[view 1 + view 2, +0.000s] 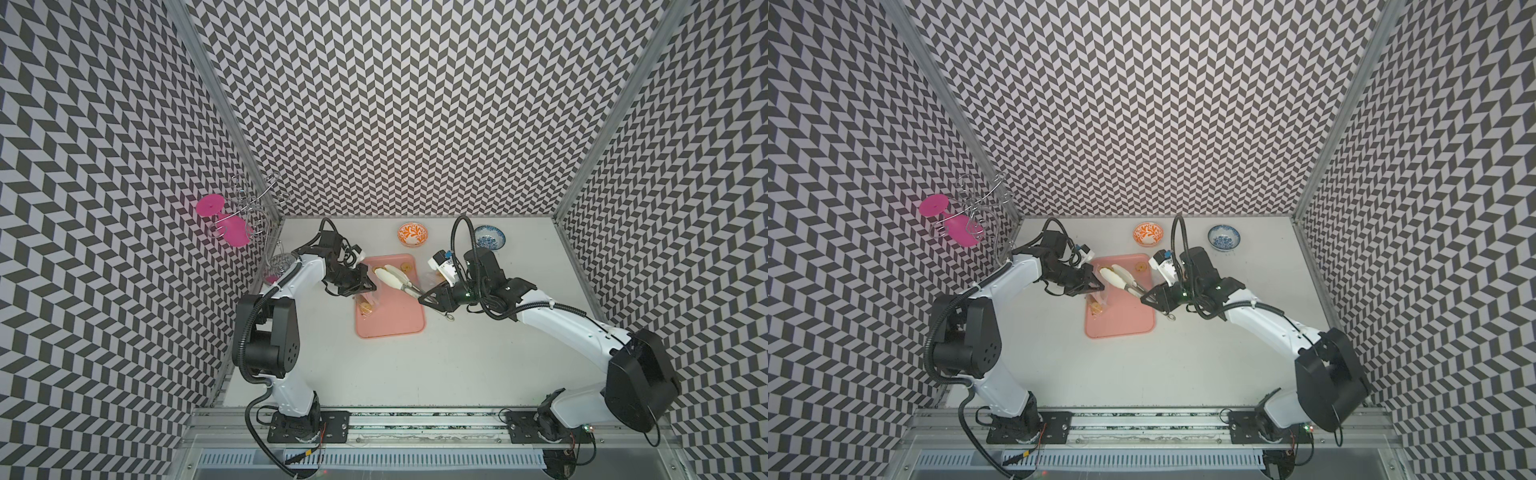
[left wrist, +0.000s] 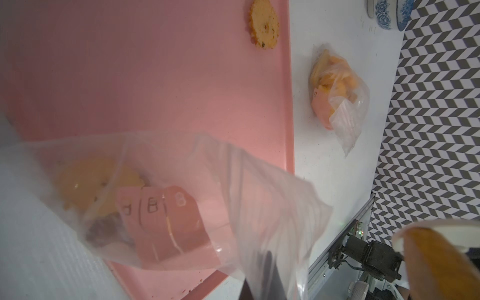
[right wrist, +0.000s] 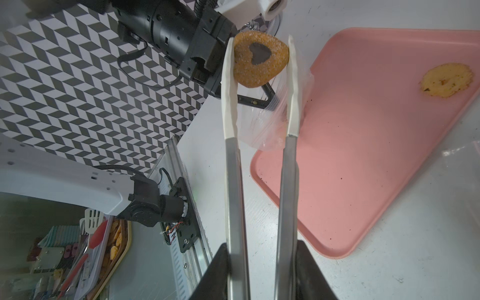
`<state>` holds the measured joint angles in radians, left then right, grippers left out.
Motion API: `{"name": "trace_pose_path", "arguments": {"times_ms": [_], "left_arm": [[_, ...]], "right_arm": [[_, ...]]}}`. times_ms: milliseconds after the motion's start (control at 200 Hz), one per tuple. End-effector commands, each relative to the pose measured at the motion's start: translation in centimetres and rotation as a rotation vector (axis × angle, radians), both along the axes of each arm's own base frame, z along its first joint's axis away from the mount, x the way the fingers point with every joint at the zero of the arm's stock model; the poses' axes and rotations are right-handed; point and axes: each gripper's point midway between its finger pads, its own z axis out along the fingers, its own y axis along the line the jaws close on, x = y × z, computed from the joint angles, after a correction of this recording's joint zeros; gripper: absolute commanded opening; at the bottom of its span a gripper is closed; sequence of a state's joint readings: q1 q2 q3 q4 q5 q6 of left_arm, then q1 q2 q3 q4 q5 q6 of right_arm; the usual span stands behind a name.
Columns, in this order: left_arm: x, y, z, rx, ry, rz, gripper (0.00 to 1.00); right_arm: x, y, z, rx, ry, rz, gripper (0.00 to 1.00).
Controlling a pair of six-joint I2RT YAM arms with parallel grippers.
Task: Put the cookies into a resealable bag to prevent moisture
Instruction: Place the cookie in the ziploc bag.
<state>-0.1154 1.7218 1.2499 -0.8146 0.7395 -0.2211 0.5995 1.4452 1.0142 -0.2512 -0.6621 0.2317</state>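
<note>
Left gripper (image 1: 371, 287): I read it as clamped tight on the top edge of the resealable bag (image 2: 233, 194).
Resealable bag: clear film, hanging from that grip over the left part of the pink tray (image 1: 395, 320). The mouth looks open to me, but the film is too blurred in the left wrist view to confirm.
Right gripper (image 1: 424, 298): closed on the metal handles of the tongs (image 3: 233, 181).
Tongs: the white tips are pinched on one cookie.
Held cookie (image 3: 259, 62): rounded heart outline, golden-brown, sugar-grained surface, dark heart-shaped centre. It is in the air, just beside the left gripper and close to the bag's edge.
Bagged cookies (image 2: 85, 181): I see pale yellow rounds and a dark piece low in the bag, next to pink labels.
Loose cookie (image 3: 445, 80): flat, round, yellow, with a scalloped rim and dark flecks. It lies on the tray near the far right corner, well apart from the bag.
Second bag (image 2: 337, 93): clear, filled with orange pieces. It lies on the white table just off the tray's right side.
</note>
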Motion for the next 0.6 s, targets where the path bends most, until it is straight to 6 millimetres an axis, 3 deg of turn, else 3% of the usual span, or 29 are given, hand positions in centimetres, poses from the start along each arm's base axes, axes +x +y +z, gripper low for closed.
{"name": "trace_pose_path", "arguments": {"times_ms": [0,596], "left_arm": [[0.1,-0.6,0.3,-0.091,-0.019,-0.024,0.0],[-0.3,1.1,-0.5,-0.204,0.001,0.031,0.0]], "right_arm": [[0.1,1.2,1.9,0.092,-0.026,0.032,0.35],[-1.3,4.2,0.6,0.241,0.137,0.091,0.36]]}}
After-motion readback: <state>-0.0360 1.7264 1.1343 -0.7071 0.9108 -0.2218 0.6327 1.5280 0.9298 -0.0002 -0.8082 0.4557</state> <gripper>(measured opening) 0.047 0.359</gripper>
